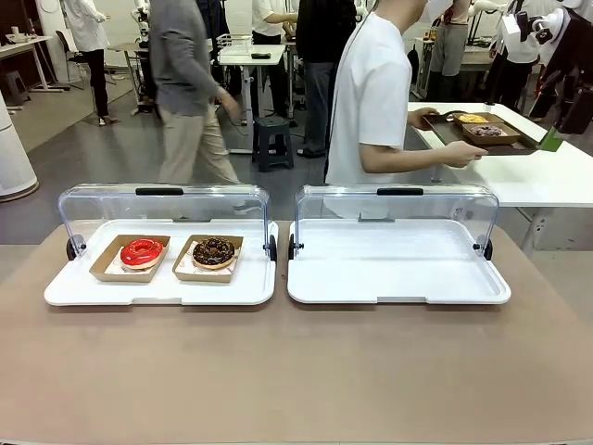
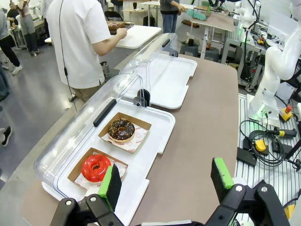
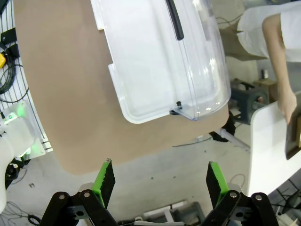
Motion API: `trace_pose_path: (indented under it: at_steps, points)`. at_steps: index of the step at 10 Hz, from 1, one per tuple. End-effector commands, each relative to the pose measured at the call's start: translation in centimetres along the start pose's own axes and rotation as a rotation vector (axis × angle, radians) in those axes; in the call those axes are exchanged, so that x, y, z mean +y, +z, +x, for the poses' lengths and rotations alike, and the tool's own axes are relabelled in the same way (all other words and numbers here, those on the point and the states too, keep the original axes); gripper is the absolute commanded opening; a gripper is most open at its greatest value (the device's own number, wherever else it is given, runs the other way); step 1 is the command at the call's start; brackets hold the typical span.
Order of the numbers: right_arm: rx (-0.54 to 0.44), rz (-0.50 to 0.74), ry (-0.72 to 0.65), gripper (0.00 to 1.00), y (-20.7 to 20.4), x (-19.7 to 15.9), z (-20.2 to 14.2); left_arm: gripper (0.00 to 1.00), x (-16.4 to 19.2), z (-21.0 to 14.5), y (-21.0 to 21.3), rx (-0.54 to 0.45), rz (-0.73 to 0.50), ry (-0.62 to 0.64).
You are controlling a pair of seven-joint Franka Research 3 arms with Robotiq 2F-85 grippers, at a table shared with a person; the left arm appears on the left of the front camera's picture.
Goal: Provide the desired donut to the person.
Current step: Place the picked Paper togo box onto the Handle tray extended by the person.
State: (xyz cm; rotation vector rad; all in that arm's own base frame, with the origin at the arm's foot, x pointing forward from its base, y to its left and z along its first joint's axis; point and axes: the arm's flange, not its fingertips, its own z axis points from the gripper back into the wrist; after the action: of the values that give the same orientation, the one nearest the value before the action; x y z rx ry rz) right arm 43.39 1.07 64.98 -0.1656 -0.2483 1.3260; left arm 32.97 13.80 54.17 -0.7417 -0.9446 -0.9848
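In the front view, two white display trays sit side by side on the brown counter (image 1: 296, 371), each with its clear lid tipped up at the far edge. The left tray (image 1: 159, 289) carries two cardboard holders: a red-glazed donut (image 1: 141, 252) on the left and a chocolate donut (image 1: 213, 251) just beside it on the right. The right tray (image 1: 398, 283) has nothing on its floor. Beyond the counter the person (image 1: 375, 97) in the white short-sleeved shirt stands turned to the right, holding a dark serving tray (image 1: 482, 133) with pastries over a white side table (image 1: 547, 167). In the left wrist view, the left hand (image 2: 165, 181) rises from the bottom edge with its green-padded fingers (image 2: 112, 184) spread wide and nothing between them; it is held off to the side, short of the tray, with the red-glazed donut (image 2: 95, 167) just past the left finger and the chocolate donut (image 2: 121, 129) farther along. The person (image 2: 77, 42) stands at the far side, back turned. In the right wrist view, the right hand (image 3: 160, 183) is likewise wide apart and holds nothing, poised beyond the counter edge over the floor, with the right tray (image 3: 141, 61) and its clear lid (image 3: 207, 70) above it in the picture and the person's forearm (image 3: 280, 70) reaching to the side table.
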Motion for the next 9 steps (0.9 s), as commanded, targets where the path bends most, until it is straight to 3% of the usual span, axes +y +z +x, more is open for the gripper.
trace_pose_path:
  at_steps: [1,3,6,7,9]
  points:
    - [0.0,0.0,0.0,1.0,0.0,0.0,0.0,1.0,0.1,0.0,0.1,-0.022,-0.002,-0.02]
    - [-0.128,0.139,0.045,1.0,1.4,-0.9,-5.5,1.0,0.1,0.0,0.1,-0.022,-0.002,-0.02]
    - [-0.417,0.341,-0.037,1.0,0.1,-3.4,-13.8,1.0,0.1,0.0,0.1,-0.022,-0.002,-0.02]
    - [-0.562,0.376,-0.008,1.0,-1.0,-4.1,-16.2,1.0,0.1,0.0,0.1,-0.022,-0.002,-0.02]
    - [-0.76,0.295,-0.066,1.0,-4.4,-5.3,-20.8,1.0,0.1,0.0,0.1,-0.022,-0.002,-0.02]
